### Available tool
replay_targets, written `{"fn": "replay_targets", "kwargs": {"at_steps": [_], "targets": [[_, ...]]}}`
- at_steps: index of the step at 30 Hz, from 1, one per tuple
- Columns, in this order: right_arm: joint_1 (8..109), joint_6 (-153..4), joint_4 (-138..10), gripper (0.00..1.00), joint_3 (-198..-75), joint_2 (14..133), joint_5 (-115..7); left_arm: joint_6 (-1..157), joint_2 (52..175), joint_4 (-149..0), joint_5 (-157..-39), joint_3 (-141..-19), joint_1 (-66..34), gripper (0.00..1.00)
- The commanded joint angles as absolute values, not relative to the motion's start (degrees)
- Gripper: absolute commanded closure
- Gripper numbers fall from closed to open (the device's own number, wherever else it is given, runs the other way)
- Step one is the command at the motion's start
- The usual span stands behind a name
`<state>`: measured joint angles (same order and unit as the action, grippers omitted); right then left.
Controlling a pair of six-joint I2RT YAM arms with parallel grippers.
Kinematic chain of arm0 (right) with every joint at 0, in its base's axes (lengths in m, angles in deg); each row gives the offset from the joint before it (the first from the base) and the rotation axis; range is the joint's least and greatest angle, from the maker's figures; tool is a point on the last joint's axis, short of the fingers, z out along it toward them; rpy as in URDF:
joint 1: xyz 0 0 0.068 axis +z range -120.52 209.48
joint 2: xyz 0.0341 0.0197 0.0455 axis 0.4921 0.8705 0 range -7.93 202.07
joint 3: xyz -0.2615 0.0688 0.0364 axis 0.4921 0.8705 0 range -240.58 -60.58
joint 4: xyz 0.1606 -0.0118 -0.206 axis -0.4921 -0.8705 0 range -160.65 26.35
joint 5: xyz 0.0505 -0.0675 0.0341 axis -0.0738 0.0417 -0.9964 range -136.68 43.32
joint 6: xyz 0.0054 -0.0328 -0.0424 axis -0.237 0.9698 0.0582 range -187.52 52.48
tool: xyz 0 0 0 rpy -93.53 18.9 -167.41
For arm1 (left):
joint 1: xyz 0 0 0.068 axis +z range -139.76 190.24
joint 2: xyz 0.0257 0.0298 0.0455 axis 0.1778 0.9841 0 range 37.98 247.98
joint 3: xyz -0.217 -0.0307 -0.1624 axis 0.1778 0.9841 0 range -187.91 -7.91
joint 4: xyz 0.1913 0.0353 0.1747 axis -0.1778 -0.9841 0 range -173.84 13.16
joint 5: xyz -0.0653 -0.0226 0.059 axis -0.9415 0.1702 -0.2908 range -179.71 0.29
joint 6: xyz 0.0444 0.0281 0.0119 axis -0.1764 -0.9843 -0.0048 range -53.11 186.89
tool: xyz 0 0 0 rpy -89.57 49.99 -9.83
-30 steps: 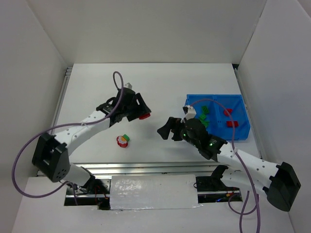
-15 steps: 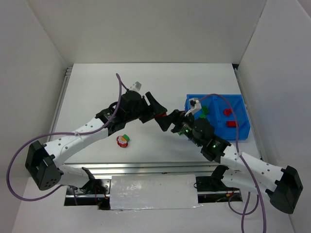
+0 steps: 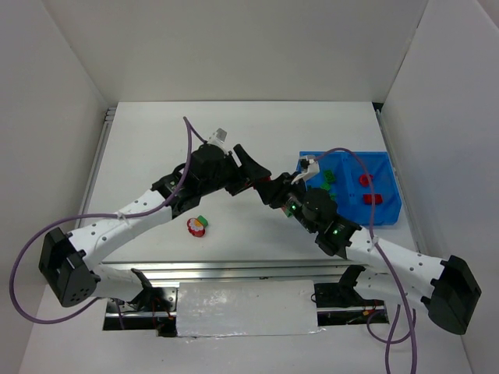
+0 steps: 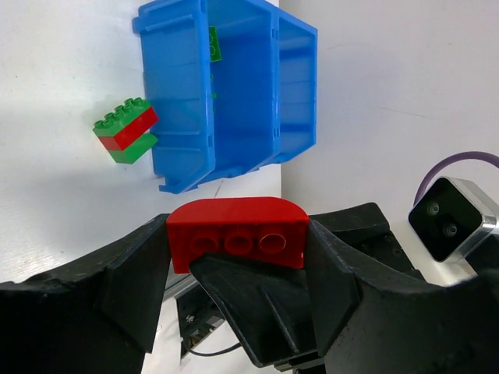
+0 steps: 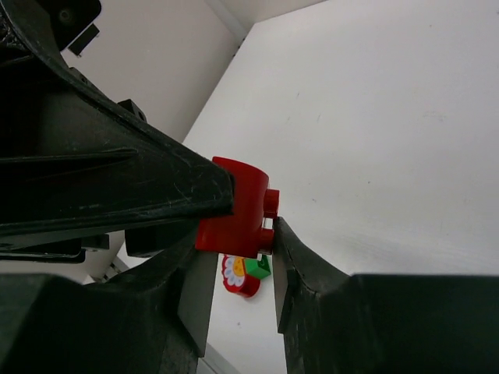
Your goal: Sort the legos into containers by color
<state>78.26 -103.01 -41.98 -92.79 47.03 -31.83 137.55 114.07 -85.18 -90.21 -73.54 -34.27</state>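
A red arched lego (image 4: 238, 230) sits between the fingers of my left gripper (image 4: 238, 257), which is shut on it above the table. My right gripper (image 5: 238, 243) has met it from the other side, its jaws closed around the same red lego (image 5: 234, 214), one fingertip against the studs. In the top view the two grippers (image 3: 257, 178) (image 3: 271, 189) meet just left of the blue container (image 3: 394, 187). Green legos (image 3: 327, 179) lie in its left compartment, red ones (image 3: 366, 181) in its right.
A round red-white piece (image 3: 196, 226) with a green brick (image 3: 202, 220) on it lies on the table below the left arm. A green-red-green stack (image 4: 126, 131) sits on the table beside the container's outer wall (image 4: 187, 117).
The left arm carried the red lego rightwards towards the container. The right arm came across to meet it, and its jaws closed in from wide open onto the lego.
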Motion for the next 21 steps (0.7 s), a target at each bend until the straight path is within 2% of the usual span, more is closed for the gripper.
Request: {"fn": "replay_targets", "kwargs": {"at_steps": [1, 2, 3, 4, 7, 12, 14, 16, 17, 21], "targets": [[78.4, -102.0, -35.1, 1.0, -92.6, 45.3, -29.6, 136.1, 111.6, -83.3, -91.4, -74.4, -34.6, 0.7], [78.4, -101.6, -35.2, 1.0, -92.3, 45.0, -29.6, 135.0, 111.6, -84.2, -90.7, -75.6, -34.6, 0.56], [78.3, -101.3, -36.0, 1.0, -92.3, 44.3, -29.2, 134.2, 111.5, -86.4, -89.8, -76.4, -34.5, 0.21], [78.3, -101.3, -36.9, 1.0, -92.5, 44.0, -28.6, 133.5, 111.5, -88.2, -87.2, -77.3, -34.5, 0.01], [78.3, -101.0, -43.8, 1.0, -93.7, 43.1, -25.7, 129.6, 112.2, -95.5, -81.3, -82.9, -33.9, 0.01], [73.9, -107.9, -66.8, 1.0, -97.7, 38.7, -14.6, 124.1, 109.3, -106.1, -73.2, -89.5, -30.6, 0.01], [62.5, -111.1, -79.1, 1.0, -101.4, 38.6, -16.8, 121.1, 106.9, -107.8, -68.7, -88.0, -29.5, 0.01], [54.4, -112.4, -85.3, 1.0, -104.1, 40.6, -20.9, 119.7, 103.6, -109.3, -65.6, -86.6, -28.9, 0.01], [47.3, -111.7, -88.8, 1.0, -106.3, 42.4, -21.5, 118.6, 102.7, -111.3, -63.0, -85.0, -28.8, 0.0], [31.9, -108.7, -92.5, 1.0, -110.7, 47.6, -22.5, 117.0, 98.3, -116.2, -58.4, -81.6, -28.3, 0.0]]}}
